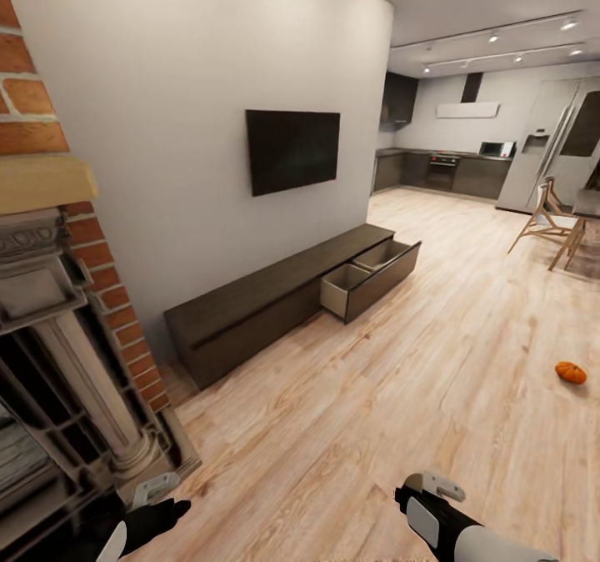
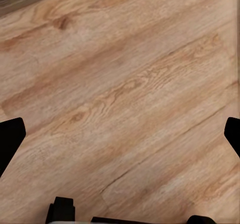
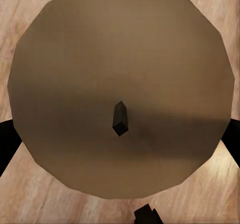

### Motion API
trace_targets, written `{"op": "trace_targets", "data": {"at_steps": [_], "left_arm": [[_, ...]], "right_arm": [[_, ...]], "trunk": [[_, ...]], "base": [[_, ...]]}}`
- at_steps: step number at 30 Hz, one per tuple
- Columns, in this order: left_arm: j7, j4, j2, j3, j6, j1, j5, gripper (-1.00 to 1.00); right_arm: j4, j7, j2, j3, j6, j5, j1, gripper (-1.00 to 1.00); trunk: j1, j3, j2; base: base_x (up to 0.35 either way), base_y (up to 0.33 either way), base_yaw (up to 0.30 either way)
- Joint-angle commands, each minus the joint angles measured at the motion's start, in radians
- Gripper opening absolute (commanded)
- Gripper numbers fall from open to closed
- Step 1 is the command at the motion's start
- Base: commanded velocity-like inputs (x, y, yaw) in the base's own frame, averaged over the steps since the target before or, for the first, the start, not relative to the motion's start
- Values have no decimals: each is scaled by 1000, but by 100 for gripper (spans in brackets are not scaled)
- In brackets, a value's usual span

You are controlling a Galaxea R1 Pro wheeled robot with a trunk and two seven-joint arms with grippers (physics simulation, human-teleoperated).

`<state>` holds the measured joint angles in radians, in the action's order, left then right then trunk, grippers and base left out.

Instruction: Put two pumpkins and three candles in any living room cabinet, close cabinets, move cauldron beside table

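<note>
A beige candle (image 3: 120, 59) with a pale top and a small dark wick sits between the two fingers of my right gripper (image 3: 120, 146), which is shut on it above the wood floor. In the head view that right gripper (image 1: 429, 491) is low at the bottom edge. My left gripper (image 2: 120, 134) is open over bare floorboards, and it shows at the bottom left of the head view (image 1: 158, 499). One orange pumpkin (image 1: 571, 372) lies on the floor at the right. The dark-brown cabinet (image 1: 250, 303) runs along the white wall, its right-end drawer (image 1: 371, 277) pulled open.
A brick fireplace (image 1: 58, 328) with a grey surround stands close on the left. A black TV (image 1: 292, 149) hangs above the cabinet. A wooden chair (image 1: 550, 224) stands at the right, and kitchen units (image 1: 442, 170) lie beyond. Wood floor (image 1: 375, 395) stretches between me and the cabinet.
</note>
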<state>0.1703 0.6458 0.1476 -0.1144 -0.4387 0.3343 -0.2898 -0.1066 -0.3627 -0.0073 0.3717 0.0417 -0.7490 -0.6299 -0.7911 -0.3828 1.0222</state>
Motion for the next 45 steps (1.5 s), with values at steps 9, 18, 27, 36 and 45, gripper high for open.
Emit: {"op": "trace_targets", "data": {"at_steps": [9,18,27,36,45], "left_arm": [[3,2,0,2,-8,0,-6,100],[3,2,0,2,-8,0,-8,100],[3,-38,0,5,-6,0,-4,100],[3,-43,-1,5,-6,0,-3,100],[3,-43,-1,5,14,0,-4,100]], "right_arm": [[-2,-5,0,10,-15,-3,-1,-100],[-1,-5,0,10,-17,-4,-1,-100],[9,-5,1,10,-20,-3,-1,-100],[10,-5,6,10,-50,-2,-1,-100],[10,-5,6,10,-51,-2,-1,-100]], "trunk": [[0,-11,1],[0,-20,1],[0,-27,1],[0,-28,1],[0,-28,1]], "base": [[42,0,-226],[150,0,-225],[291,-44,-137],[317,-82,-76],[318,-85,-219]]}}
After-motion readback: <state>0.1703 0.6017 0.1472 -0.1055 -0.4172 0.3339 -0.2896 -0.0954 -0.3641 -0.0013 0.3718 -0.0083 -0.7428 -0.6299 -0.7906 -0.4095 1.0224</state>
